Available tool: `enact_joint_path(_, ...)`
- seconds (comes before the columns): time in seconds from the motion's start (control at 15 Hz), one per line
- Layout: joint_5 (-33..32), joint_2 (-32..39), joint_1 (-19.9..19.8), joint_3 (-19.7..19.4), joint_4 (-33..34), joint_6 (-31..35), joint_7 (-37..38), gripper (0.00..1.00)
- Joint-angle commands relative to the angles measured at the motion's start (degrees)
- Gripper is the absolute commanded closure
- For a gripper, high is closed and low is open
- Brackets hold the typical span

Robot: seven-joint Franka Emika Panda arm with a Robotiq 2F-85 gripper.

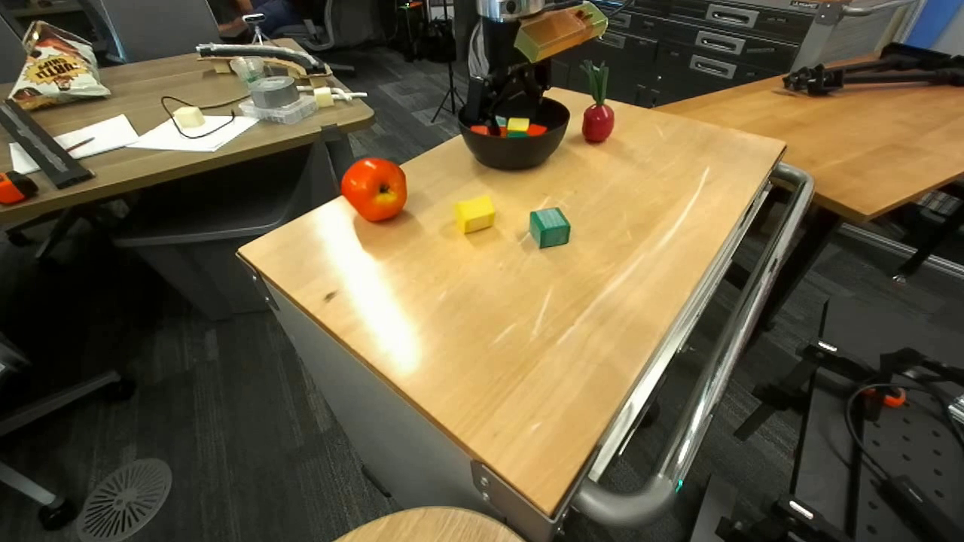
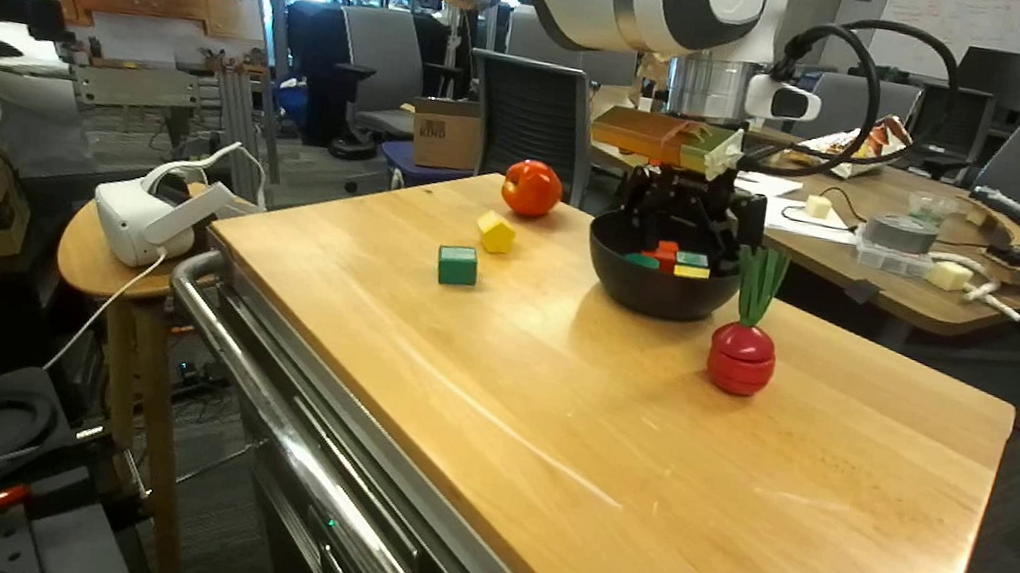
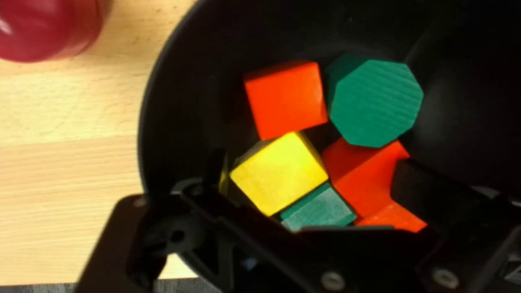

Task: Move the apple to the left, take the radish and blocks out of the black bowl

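As blocks [image 3: 287, 99] crowd the bowl [image 1: 520, 154], the gripper [image 3: 312, 175] has its jaws wide apart inside it, lower middle of the wrist view, presumably to straddle one, while the radish [image 3: 44, 28] stands outside, upper left, and the apple [image 1: 374, 188] sits upper left in an exterior view.

Radish [image 3: 47, 30] and black bowl [image 3: 183, 101] partly beyond wrist view's edges, some blocks [image 3: 368, 183] partly behind gripper [image 3: 311, 175]
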Motion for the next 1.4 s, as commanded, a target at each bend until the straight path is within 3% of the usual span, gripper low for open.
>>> enact_joint_path(0.0,0.13,3.5,-0.62,0.45,5.99,-4.02,-0.62,0.0)
enact_joint_path(0.07,0.16,3.81,-0.65,0.51,6.58,-4.66,-0.71,0.09)
enact_joint_path(0.13,0.34,3.92,-0.8,0.66,6.83,-5.29,-1.01,0.26)
enact_joint_path(0.73,-0.46,2.74,-2.26,-0.25,4.67,-13.68,-1.51,0.95)
enact_joint_path(1.0,0.29,1.92,-3.12,0.01,4.58,-14.99,-1.3,1.0)
enact_joint_path(1.07,0.33,1.39,-3.23,0.08,4.32,-14.66,-1.44,0.79)
enact_joint_path(1.33,0.74,-1.25,-3.5,0.21,2.81,-12.57,-1.49,0.51)
